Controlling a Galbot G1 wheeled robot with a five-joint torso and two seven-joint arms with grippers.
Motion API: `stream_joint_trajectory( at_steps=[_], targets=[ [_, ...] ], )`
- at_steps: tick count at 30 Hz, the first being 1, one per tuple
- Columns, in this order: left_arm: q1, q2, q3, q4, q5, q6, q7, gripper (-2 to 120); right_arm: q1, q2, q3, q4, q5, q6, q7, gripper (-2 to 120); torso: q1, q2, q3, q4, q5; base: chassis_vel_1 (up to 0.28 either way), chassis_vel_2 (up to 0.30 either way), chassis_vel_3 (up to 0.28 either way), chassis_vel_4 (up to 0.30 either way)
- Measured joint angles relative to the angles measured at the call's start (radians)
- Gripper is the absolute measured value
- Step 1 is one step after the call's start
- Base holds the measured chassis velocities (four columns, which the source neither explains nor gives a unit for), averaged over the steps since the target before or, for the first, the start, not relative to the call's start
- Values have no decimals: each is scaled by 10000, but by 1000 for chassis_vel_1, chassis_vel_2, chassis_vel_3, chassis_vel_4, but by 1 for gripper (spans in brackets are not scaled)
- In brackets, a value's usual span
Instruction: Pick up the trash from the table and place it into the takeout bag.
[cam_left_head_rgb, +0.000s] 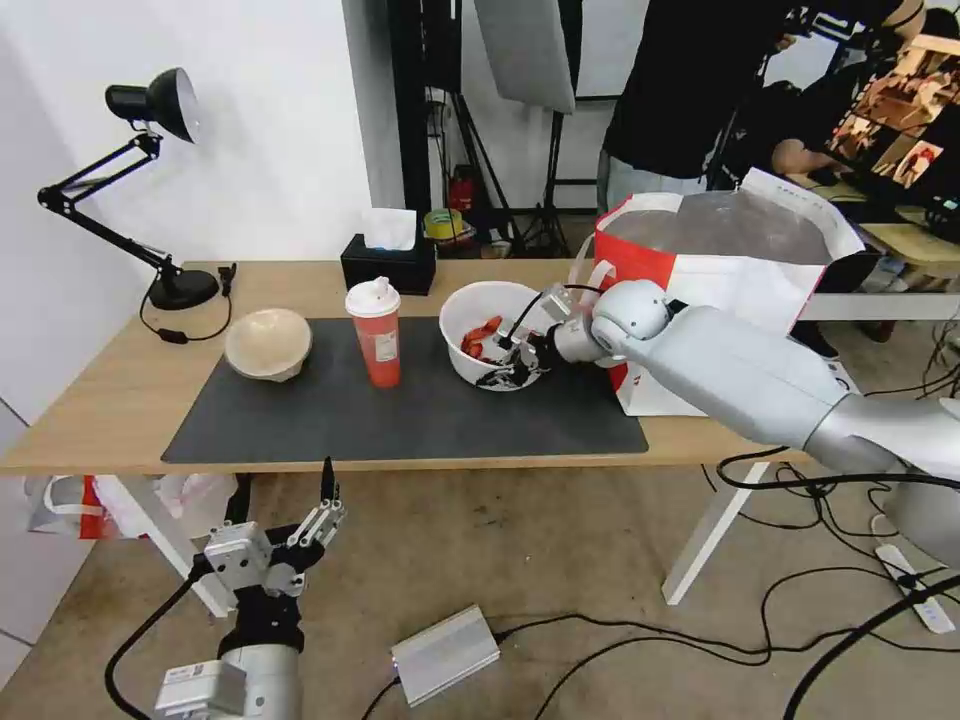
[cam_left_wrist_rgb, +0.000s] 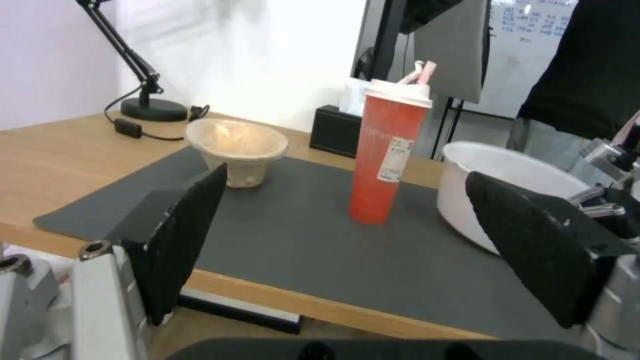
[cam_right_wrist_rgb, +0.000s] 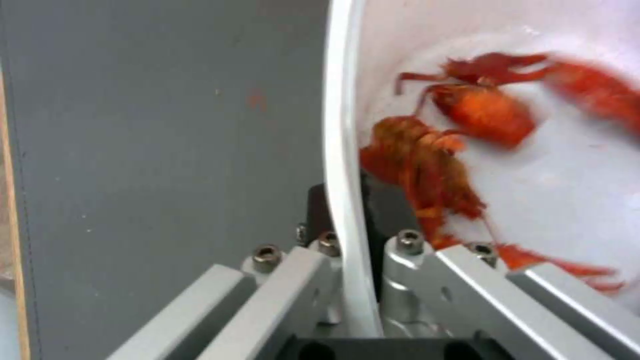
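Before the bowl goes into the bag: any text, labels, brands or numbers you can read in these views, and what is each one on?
No text can be read.
Tall red cup: white sticker and faint print on its side, too blurred to read.
Takeout bag: no readable print on the side shown.
Whiteboard behind the table: handwriting, too small to read.
White bowl, gripped at the rim by the right gripper: no markings.

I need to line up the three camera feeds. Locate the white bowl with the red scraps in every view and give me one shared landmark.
Head view: the white bowl sits on the dark grey mat, right of the red cup, its near-right rim pinched by the right gripper.
Left wrist view: white bowl beside the red cup.
Right wrist view: its rim runs between the fingers.
Shared landmark: the mat.
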Motion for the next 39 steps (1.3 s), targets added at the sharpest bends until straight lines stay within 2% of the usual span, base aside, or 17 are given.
stream_joint_trajectory(
  at_steps=[39],
  targets=[
    [85,9,70,100,165,14,34,95,1284,-527,159,770,1010,-14,178,0,2,-1,1,0,1,0,0,0,0]
  ],
)
